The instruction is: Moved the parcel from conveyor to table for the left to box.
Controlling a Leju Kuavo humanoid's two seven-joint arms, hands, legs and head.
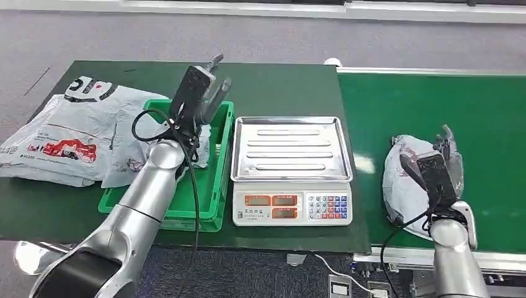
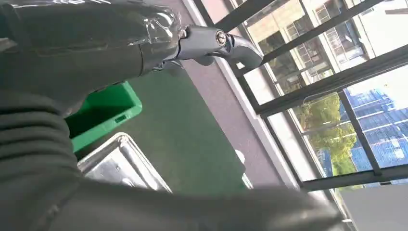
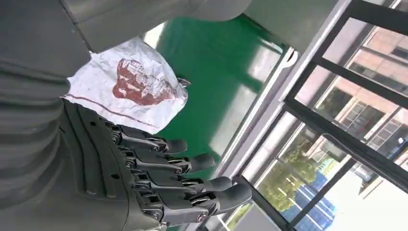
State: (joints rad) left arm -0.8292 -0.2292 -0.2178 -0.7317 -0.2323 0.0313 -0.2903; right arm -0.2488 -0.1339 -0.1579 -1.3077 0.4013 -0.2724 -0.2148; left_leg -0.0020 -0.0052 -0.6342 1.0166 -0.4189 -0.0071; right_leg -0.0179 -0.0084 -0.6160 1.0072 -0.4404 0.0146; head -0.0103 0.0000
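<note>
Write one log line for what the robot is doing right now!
right hand: open, over parcel on conveyor | left hand: open, above green box | parcel not yet moved

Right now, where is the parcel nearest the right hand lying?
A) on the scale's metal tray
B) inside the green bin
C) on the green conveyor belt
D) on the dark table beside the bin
C: the parcel lies on the green conveyor belt, under the right hand, right of the scale.
</note>
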